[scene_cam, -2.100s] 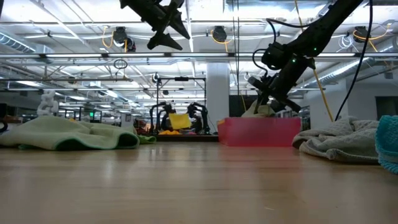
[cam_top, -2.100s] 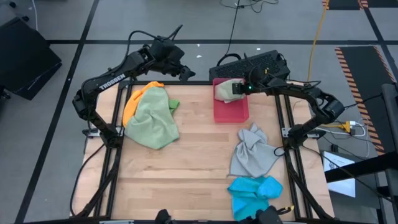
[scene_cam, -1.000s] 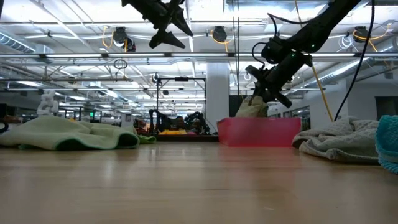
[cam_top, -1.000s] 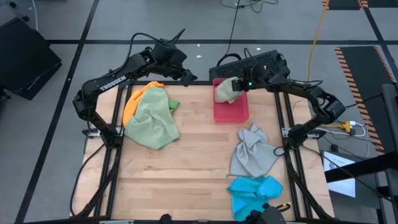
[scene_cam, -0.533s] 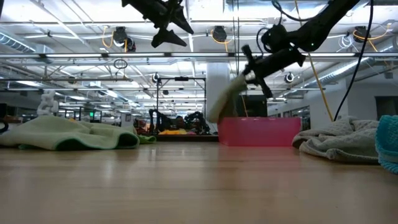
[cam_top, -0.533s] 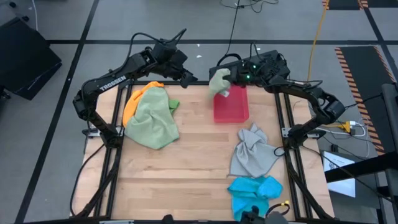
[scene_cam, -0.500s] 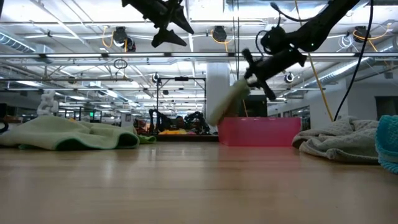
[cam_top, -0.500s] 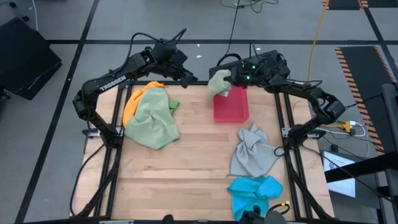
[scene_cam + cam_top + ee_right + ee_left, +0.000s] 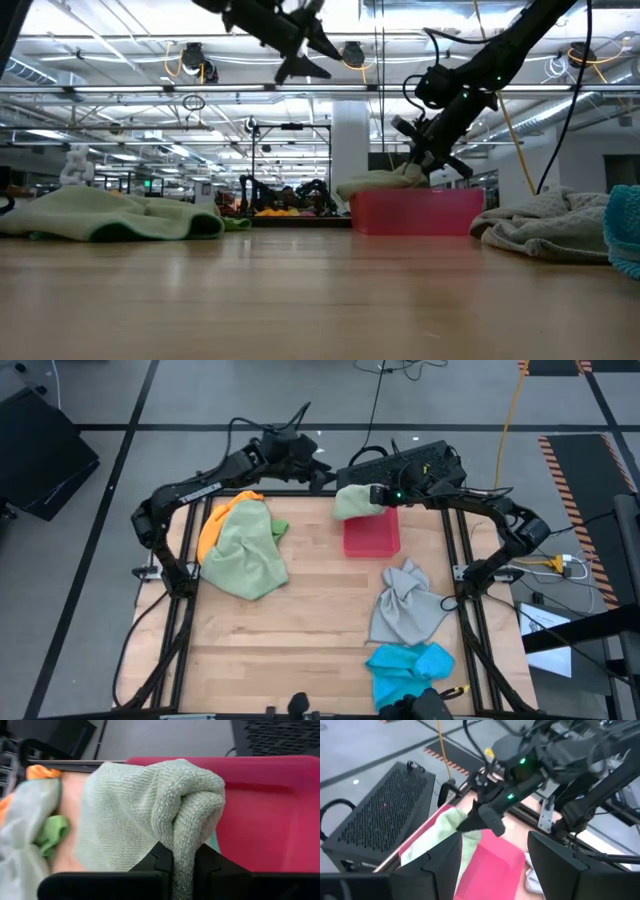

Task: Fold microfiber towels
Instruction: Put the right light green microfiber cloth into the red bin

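Microfiber towels spread over the bench (image 9: 300,610), all placed here against the pink-red tray (image 9: 372,532) at the far edge. Largest, a sage-green towel (image 9: 245,555) heaped over an orange one (image 9: 212,525) and a bright green one (image 9: 279,528), well to the left of the tray. Next, a crumpled grey towel (image 9: 405,605) just on the near side of the tray, right-hand part. Then a bright blue towel (image 9: 408,670), farther toward the near edge, beyond the grey one. Smaller, a pale sage towel (image 9: 352,501) bunched over the tray's far left corner, draping past its rim. Right gripper (image 9: 378,494) above that corner, jaws pinched shut on a fold of the pale sage towel. Left gripper (image 9: 322,472) raised off the bench beyond the tray's far left corner, jaws spread apart, holding nothing.
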